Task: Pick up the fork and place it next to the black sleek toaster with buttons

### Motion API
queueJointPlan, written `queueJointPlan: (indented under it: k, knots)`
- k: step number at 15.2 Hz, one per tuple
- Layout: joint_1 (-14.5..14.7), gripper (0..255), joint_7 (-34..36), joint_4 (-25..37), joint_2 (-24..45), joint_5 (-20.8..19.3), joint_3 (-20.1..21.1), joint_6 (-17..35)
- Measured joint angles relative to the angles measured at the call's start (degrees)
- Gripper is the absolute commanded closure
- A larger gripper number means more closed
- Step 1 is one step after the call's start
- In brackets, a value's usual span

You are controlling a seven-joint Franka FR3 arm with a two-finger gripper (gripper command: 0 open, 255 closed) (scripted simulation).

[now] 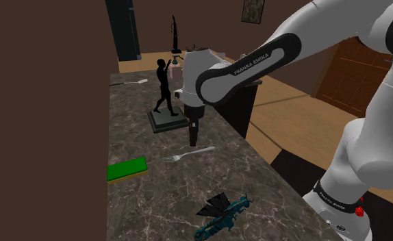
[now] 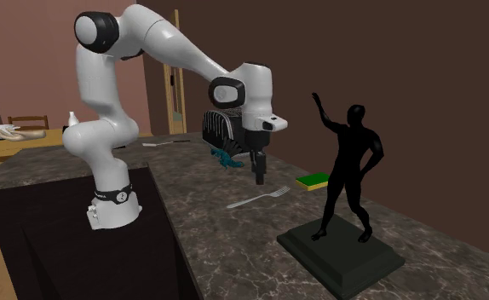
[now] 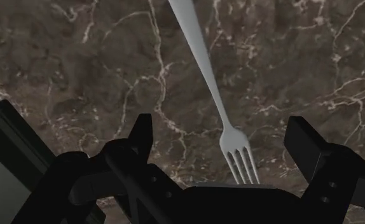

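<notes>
You had the gripper (image 1: 194,142) hung over the dark marbled countertop (image 1: 154,205), pointed straight down, w/ its 2 black fingers (image 3: 140,130) spread wide and nothing clasped btw them. The fork (image 1: 188,155) lay flat on the stone right under it. In the wrist view the tines sat in the gap btw the fingers, touching neither, and the handle ran away from the hand. In the shoulder view the tines pointed to that view's left and the handle to its right. How far the tips stood above the stone, I couldn't tell.

Just past the fork, on its far side in the shoulder view, a black figurine (image 1: 164,85) of a person w/ 1 arm raised stood upright on a dark square base (image 1: 168,123). A corner of that base showed beside 1 finger in the wrist view. A green sponge (image 1: 127,169) w/ a yellow underside lay near the fork, to the shoulder view's left and apart from it. Nearer the camera lay a teal object (image 1: 222,211) w/ a black fan-like part, well apart from the fork. At the counter's far end lay a pale utensil (image 1: 128,83), too small to name. The white arm (image 1: 243,65) reached in from the shoulder view's right, and a wooden floor (image 1: 291,116) showed beyond the counter.
</notes>
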Motion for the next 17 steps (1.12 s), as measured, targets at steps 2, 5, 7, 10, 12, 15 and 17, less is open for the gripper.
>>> queueJointPlan:
  k: [2,5,7,10,12,15,17]
  knots:
    - [1.1,0,-0.5,2.3,3.2,-1.2,1.0,1.3]
    - [2.7,0,-1.1,5.6,7.9,-3.2,2.1,3.1]
    - [2.9,0,-1.3,5.8,9.1,-3.6,2.2,4.1]
    - [3.0,0,-1.2,5.6,10.7,-4.1,2.1,6.0]
    - [3.1,0,-1.1,5.0,11.7,-4.3,2.0,7.5]
    - [3.2,0,-0.9,5.0,12.5,-4.6,2.0,8.3]
    - [3.2,0,-0.9,5.0,12.5,-4.6,2.0,8.4]
